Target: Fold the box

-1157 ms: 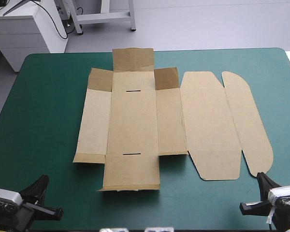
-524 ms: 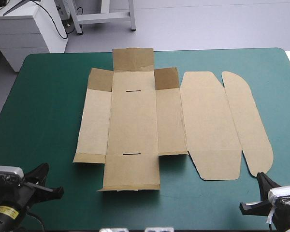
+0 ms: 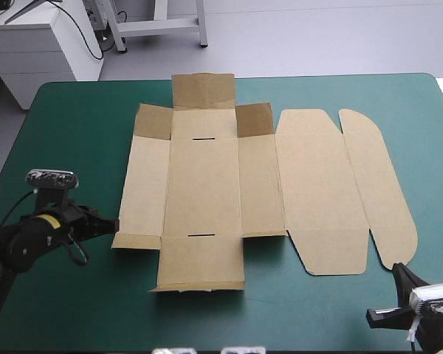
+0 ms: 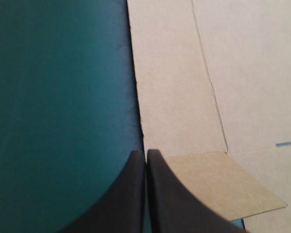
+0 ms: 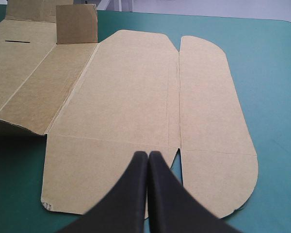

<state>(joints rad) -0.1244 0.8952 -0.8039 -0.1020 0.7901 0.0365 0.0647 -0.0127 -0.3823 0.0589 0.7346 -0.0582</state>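
Note:
The brown box lies as a flat cut sheet across the middle of the teal-green table, its far flaps slightly raised and its rounded lid panels spread to the right. My left gripper is shut, its tip at the sheet's near-left corner flap, beside the left edge of the board. My right gripper is shut too, low at the near right corner of the table, its tip just over the near edge of the lid panels.
Bare teal-green cover runs along the left side, and a strip lies along the near edge. A white cabinet stands beyond the far left corner.
My left arm has swung up from the near left corner toward the box, its tip now at the sheet's near-left corner. The right arm and the box have stayed put.

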